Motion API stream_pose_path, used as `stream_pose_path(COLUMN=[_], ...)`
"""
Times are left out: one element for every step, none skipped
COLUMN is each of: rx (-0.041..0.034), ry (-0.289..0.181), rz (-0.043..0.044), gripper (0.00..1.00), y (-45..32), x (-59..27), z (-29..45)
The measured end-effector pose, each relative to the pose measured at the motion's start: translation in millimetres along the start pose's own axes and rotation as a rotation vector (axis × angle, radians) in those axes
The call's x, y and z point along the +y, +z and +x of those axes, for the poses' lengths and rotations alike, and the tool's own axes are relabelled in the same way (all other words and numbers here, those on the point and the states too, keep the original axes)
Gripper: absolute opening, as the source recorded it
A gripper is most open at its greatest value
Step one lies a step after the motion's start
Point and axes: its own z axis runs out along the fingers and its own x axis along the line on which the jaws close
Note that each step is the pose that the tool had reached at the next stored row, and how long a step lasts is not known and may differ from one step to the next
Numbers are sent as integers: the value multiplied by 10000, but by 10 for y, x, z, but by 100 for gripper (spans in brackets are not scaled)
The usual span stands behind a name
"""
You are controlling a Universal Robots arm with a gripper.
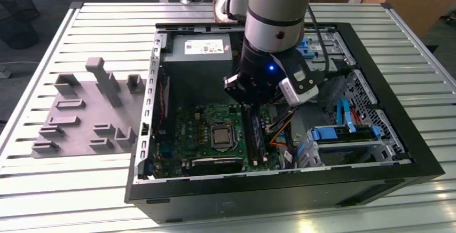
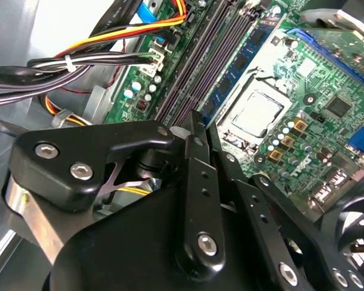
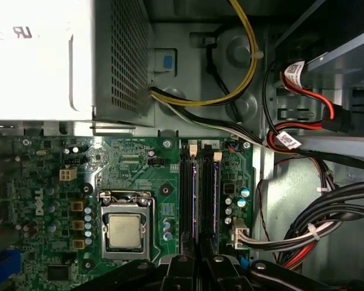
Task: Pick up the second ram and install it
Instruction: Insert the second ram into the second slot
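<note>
arm (image 1: 274, 24) over open computer case (image 1: 399, 163) | wrist above motherboard (image 1: 206, 131), seemingly near slots | grey fixture (image 1: 85, 110) beside case

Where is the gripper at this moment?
In the exterior view the gripper is down inside the open computer case, right over the memory slots, on the exterior view's right of the processor socket.

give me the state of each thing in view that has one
computer case: lying on its side, side panel off, interior exposed
end effector: lowered inside the case, over the memory slots
memory slots: next to the processor socket, sticks seated
processor socket: bare, no cooler on it
grey fixture: on the table beside the case, its holders empty
</note>
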Motion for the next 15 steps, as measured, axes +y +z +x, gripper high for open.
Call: stream_pose_path(rx=[0, 0, -2, -2, -4, -5, -6, -5, -5, -5, -4, -3, -4, -4, -4], ry=[-2, -8, -21, -59, -104, -127, -128, -128, -123, -118, -114, -110, -108, -106, -103], rz=[-6, -11, -15, -14, -13, -12, -13, -12, -11, -11, -11, -11, -13, -13, -13], gripper=[14, 14, 14, 14, 14, 14, 14, 14, 14, 14, 14, 14, 14, 14, 14], y=[16, 33, 51, 67, 85, 102, 113, 119, 123, 128, 133, 139, 146, 155, 165], x=[-7, -15, -21, -23, -22, -21, -21, -20, -20, -20, -21, -24, -27, -29, -29], z=[-1, -1, -1, 0, -1, -1, -2, -2, -2, -2, -2, -2, -2, -2, -2])
